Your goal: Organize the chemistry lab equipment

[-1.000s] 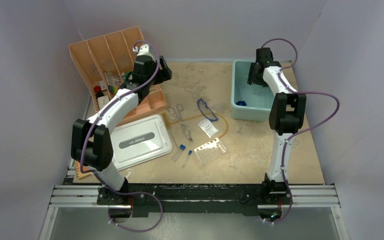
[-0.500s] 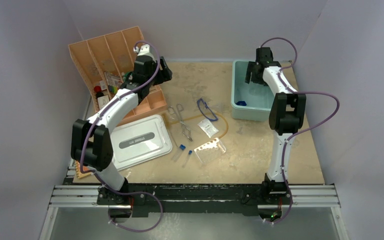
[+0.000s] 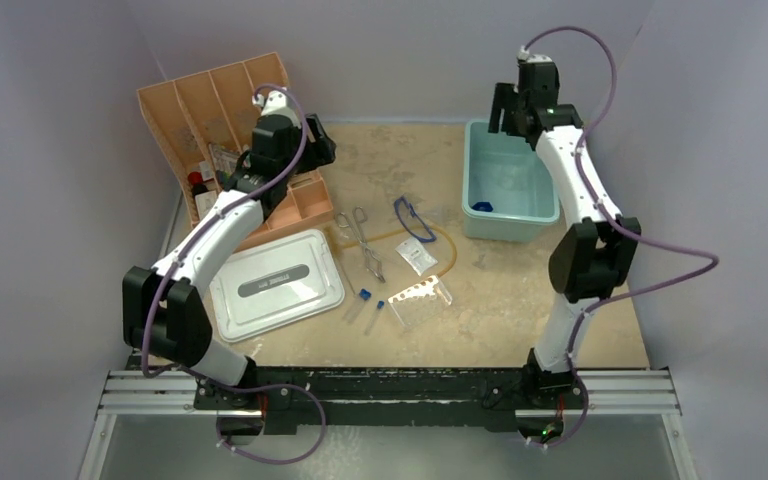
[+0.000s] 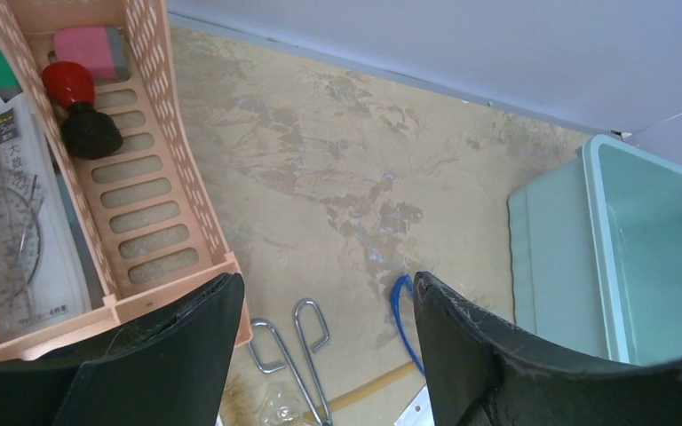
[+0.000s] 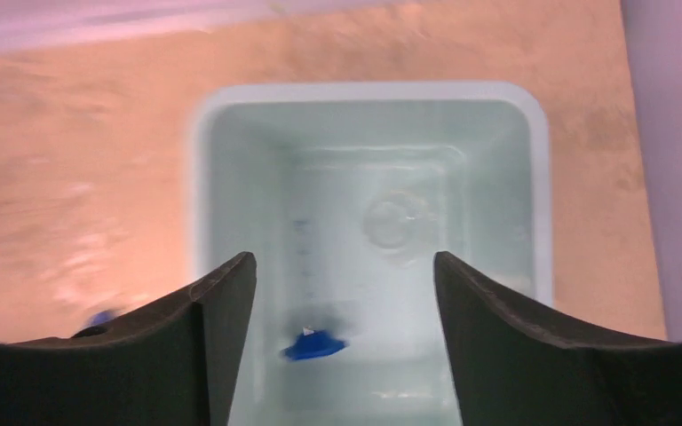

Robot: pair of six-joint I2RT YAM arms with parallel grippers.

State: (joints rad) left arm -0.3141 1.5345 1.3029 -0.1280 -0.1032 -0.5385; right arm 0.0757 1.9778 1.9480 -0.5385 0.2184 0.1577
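Right wrist view: right gripper (image 5: 342, 266) spread and empty above the pale teal plastic bin (image 5: 364, 91), small blue-based piece (image 5: 313, 346) lying below it inside; best to clear the rim before swinging away.

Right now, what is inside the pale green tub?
The tub holds a small blue piece and a faint clear round shape, too blurred to name. The right pincer covers one corner.

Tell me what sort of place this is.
Likely a walled robot test cell staged as a chemistry bench: plain walls enclose the table, with forceps, test tubes and a holed rack.
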